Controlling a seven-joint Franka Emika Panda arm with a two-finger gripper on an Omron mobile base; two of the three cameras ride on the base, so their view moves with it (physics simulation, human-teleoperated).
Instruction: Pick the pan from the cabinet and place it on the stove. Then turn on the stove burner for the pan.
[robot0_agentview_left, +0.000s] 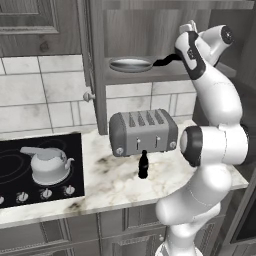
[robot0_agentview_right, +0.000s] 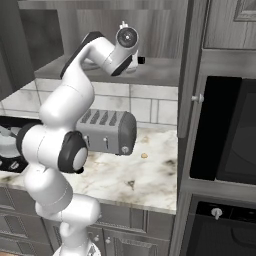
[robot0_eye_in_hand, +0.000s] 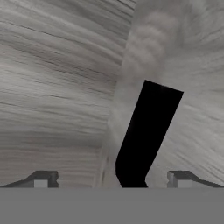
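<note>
A: Where is the round shallow silver steel pan (robot0_agentview_left: 131, 64)?

B: On the open dark grey cabinet's shelf (robot0_agentview_left: 150, 75). We see its long black handle (robot0_eye_in_hand: 148, 134) running straight away between our gripper's (robot0_eye_in_hand: 113, 179) wide-open, empty jaws.

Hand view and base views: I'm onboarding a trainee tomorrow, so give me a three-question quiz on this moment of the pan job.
1. True or false: the gripper is closed on the pan's handle.
2. What sits on the stove now? A) kettle B) pan C) toaster
3. Fill in: the pan lies on the open cabinet's ____.

Key:
1. False. In the hand view the jaws stand open with the black handle between the fingertips.
2. A, the kettle; the toaster stands on the counter.
3. shelf
</note>
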